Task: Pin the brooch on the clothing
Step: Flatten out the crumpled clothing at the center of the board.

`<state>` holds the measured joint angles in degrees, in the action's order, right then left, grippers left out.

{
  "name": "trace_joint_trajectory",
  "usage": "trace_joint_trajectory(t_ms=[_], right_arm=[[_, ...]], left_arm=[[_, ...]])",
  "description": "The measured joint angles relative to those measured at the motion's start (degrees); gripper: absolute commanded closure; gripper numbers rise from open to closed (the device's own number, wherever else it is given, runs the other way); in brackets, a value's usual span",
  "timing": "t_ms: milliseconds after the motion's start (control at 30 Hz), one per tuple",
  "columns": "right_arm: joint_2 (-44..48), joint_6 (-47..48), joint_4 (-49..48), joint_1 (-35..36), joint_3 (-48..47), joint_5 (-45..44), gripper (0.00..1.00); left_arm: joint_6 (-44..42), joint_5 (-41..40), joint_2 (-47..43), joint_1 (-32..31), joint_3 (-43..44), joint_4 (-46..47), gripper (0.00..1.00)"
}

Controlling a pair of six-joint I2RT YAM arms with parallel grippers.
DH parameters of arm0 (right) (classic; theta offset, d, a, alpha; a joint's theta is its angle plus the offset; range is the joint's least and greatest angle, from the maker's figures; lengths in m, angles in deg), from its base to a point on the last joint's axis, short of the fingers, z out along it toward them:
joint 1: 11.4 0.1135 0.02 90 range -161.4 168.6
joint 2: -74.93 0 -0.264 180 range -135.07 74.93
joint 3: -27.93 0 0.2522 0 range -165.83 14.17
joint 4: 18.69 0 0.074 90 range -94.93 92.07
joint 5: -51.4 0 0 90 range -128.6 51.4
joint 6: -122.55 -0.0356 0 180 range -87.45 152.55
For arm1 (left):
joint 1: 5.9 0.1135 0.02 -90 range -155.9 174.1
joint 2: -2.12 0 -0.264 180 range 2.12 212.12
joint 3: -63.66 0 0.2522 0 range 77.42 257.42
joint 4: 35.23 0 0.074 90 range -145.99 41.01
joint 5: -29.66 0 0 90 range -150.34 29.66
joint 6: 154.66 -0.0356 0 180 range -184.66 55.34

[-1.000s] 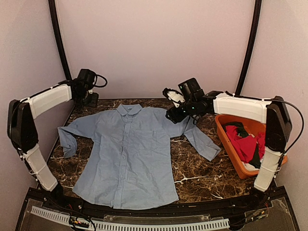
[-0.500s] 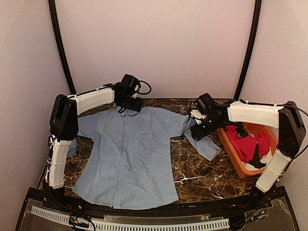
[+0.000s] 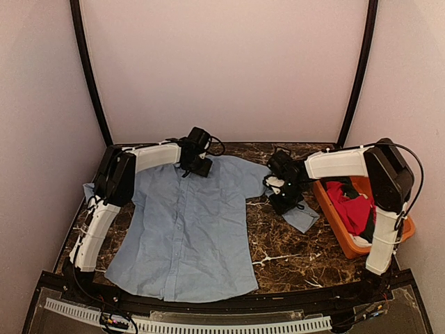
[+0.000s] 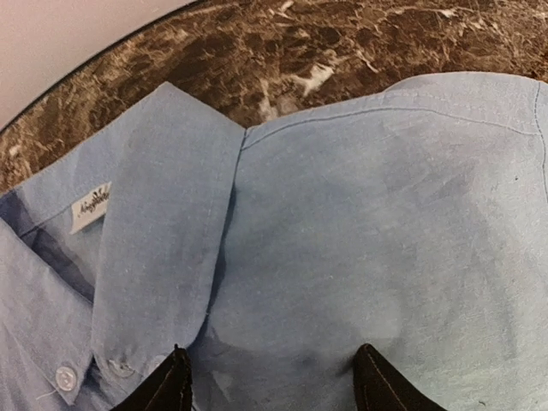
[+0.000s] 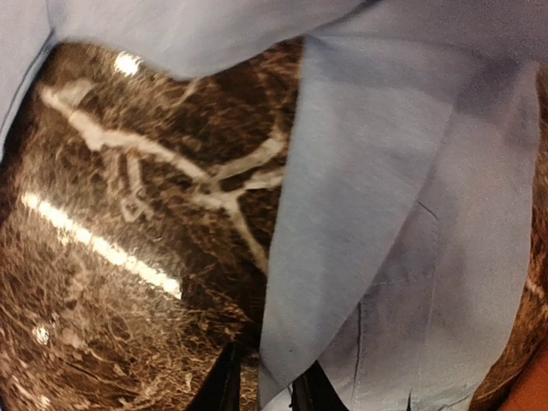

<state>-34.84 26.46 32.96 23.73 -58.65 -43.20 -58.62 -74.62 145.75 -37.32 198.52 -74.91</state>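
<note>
**Brooch nowhere in sight yet, both arms busy laying the shirt flat**

Biggest thing first: the marble worktop [image 3: 278, 243] has the light blue shirt [image 3: 184, 229] spread face up across its middle, collar toward 12 o'clock and hem toward 6. Over at 3 o'clock sits an orange basket [image 3: 350, 245] with a red garment [image 3: 351, 209] in it, which isn't part of the job. I can't spot the brooch in any view, so my guess is this is the prep stage, getting the cloth flat before any pinning.

The left hand [image 4: 272, 387] hangs over the shirt's shoulder just beside the collar [image 4: 163, 231], at about 12 o'clock. Its fingers stand wide apart and hold nothing. The right hand [image 5: 267, 387] is down at the right sleeve [image 5: 402, 214], around 2 o'clock from the shirt's centre. Its fingers are narrow, with the sleeve's edge lying between them. I honestly can't tell whether the cloth is really pinched.

To do this bit well, I'd say:
- catch only the sleeve's edge, not a bunch of it, and don't scrape the marble
- pull outward toward 3 o'clock, low and slow, so the thin cloth doesn't drag the body along
- let the left hand press near the collar to anchor it

Small stuff: there's a white label [image 4: 90, 205] inside the neck and a button [image 4: 64, 377] at the collar tip.
</note>
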Motion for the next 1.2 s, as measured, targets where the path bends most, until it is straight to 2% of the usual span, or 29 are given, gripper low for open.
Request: trace_joint_trajectory(t_ms=[233, 467, 567, 867, 1200], right_arm=[[1.88, -0.48, 7.32, 0.50, -0.46, 0.81, 1.00], [14.75, -2.16, 15.85, 1.05, -0.11, -3.21, 1.00], [16.85, -2.93, 18.34, 1.70, 0.13, -3.48, 1.00], [16.52, -5.01, 24.15, 4.20, 0.94, -5.57, 1.00], [9.42, -5.64, 25.14, 1.81, -7.87, -17.44, 1.00]], left_arm=[[-0.39, -6.91, 2.32, 1.22, 4.87, -3.39, 0.36], [1.70, -7.69, 2.29, 10.14, 4.87, -5.53, 0.37], [1.97, -7.78, 2.29, 13.38, 4.87, -5.53, 0.36], [0.87, -8.31, 2.03, 15.02, 4.87, -5.62, 0.30], [-1.73, -6.29, 0.11, 14.40, 3.23, -5.60, 0.27]])
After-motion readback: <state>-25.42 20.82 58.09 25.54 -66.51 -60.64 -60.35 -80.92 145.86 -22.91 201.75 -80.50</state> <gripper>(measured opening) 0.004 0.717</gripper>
